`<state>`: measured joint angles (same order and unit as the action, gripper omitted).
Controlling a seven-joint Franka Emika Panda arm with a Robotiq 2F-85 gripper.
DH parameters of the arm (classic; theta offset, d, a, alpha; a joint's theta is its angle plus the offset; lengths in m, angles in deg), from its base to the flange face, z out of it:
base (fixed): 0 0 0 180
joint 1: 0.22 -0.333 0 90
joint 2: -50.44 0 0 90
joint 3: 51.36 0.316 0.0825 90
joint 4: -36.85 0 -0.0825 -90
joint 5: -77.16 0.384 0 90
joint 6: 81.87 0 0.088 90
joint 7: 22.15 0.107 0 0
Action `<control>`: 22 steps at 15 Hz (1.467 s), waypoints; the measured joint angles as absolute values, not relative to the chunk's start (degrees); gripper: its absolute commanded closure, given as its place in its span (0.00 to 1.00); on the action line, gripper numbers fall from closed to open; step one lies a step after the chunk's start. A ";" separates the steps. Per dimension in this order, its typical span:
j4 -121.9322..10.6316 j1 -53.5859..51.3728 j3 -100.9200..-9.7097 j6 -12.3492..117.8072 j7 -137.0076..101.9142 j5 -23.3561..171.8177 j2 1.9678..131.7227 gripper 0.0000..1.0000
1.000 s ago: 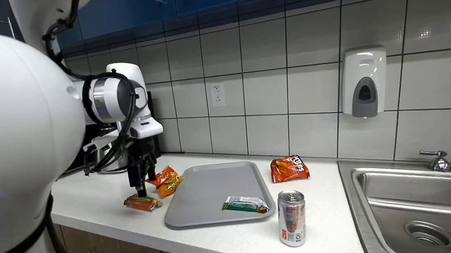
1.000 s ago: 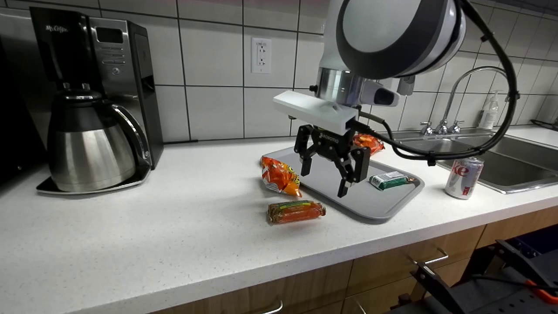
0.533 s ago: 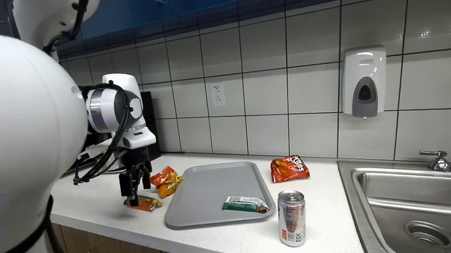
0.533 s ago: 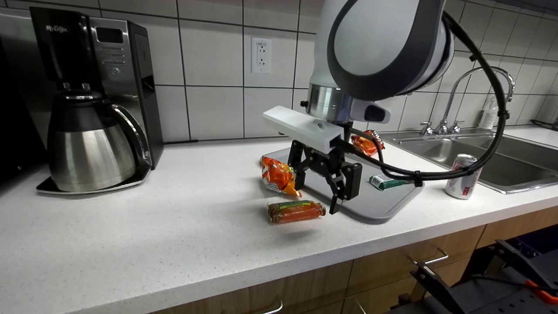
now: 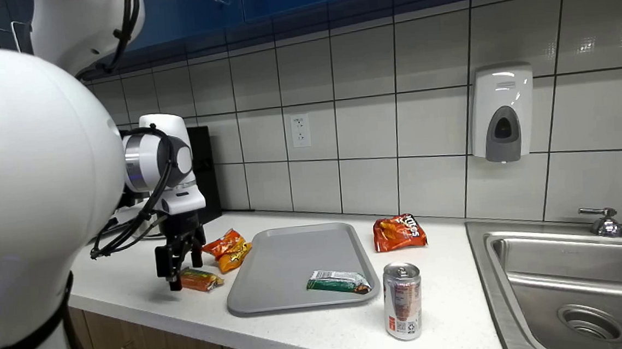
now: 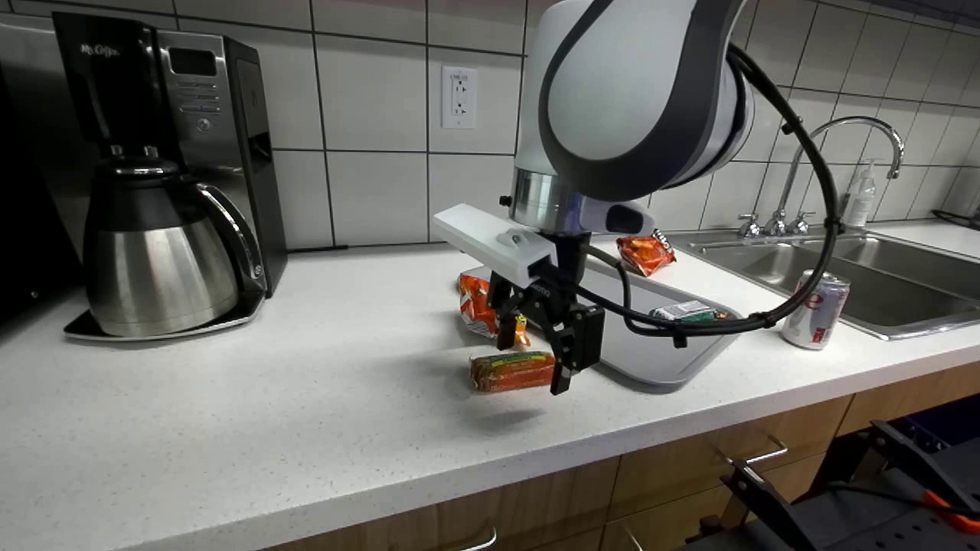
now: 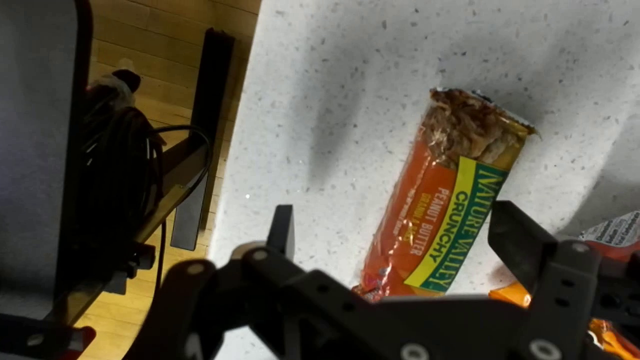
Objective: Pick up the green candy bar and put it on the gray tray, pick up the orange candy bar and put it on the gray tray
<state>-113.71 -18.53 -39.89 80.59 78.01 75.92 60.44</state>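
"While the orange bar (image 7: 435, 200) lies flat on the white counter (image 6: 306, 428), how do the fingers (image 7: 282, 232) stand over it?"

"Spread wide. The gripper (image 6: 534, 361) hangs low, the bar shows in the gap between the fingers, and nothing is clasped."

"Does either finger touch the bar?"

"One stands well clear of it in the wrist view. The other overlaps the bar's edge there, but whether it touches or only passes in front does not show. In both exterior views a finger hides one end of the bar."

"What lies nearest?"

"An orange snack bag (image 5: 231, 251), near the bar and just beside the gray tray (image 5: 295, 258)."

"And the green bar (image 5: 338, 282)?"

"It rests on the tray, flat, close to one corner, well apart from the gripper."

"Farther out?"

"Past the tray a red chip bag (image 5: 400, 233) lies on the counter, and a soda can (image 5: 403, 300) stands upright just beside the tray's corner, with the steel sink (image 5: 490, 271) beyond. On the tiled wall (image 5: 365, 121) are a power outlet (image 5: 301, 130) and a soap dispenser (image 5: 502, 95)."

"At the other end?"

"In an exterior view, a coffee maker (image 6: 203, 99) with its steel pot (image 6: 161, 268) stands on the counter, well apart from the bar and the gripper."
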 measured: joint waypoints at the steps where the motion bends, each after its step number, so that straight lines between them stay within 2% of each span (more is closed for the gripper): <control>1: -113.19 -19.00 -40.25 80.68 78.65 75.92 61.05 0.00; 10: -108.99 -22.21 -43.71 80.71 83.27 75.90 65.76 0.00; 11: -108.64 -22.33 -43.85 80.71 83.35 75.90 66.16 0.25; 12: -108.35 -22.38 -43.87 80.71 83.35 75.95 66.44 0.26; 19: -107.54 -22.60 -43.84 80.71 83.35 76.04 66.70 0.81; 22: -107.36 -22.60 -43.83 80.71 83.35 76.05 66.70 0.82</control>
